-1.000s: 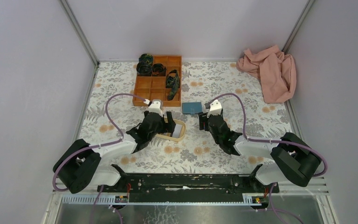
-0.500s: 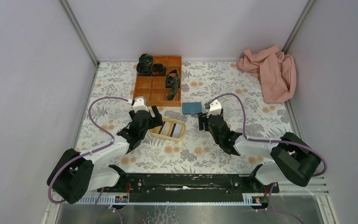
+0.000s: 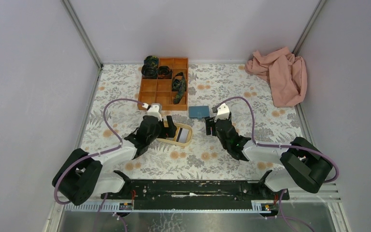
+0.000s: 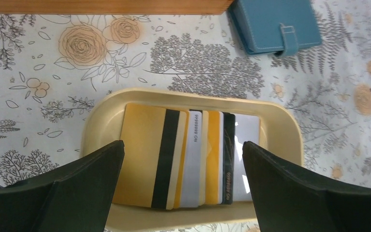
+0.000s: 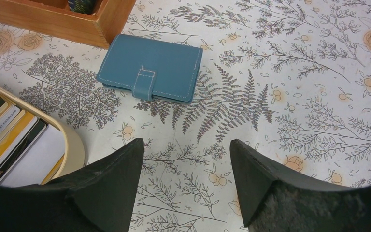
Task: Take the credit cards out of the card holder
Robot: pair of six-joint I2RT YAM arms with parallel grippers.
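Several credit cards [image 4: 188, 159] lie in a yellow tray [image 4: 280, 130] below the wide, empty left end effector [image 4: 182, 145]. Farther right, the card holder [image 5: 149, 67] lies closed on the desk [image 5: 294, 96]; right end effector [image 5: 186, 145] wide, empty. Removal looks done.

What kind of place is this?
Likely a robotics lab cell: plain walls enclose a floral table, a left arm and right arm are bolted at its edge, and props like the card holder lie staged.

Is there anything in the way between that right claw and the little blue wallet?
Nothing visible: only flowered tablecloth lies between the open right end effector and the closed card holder.
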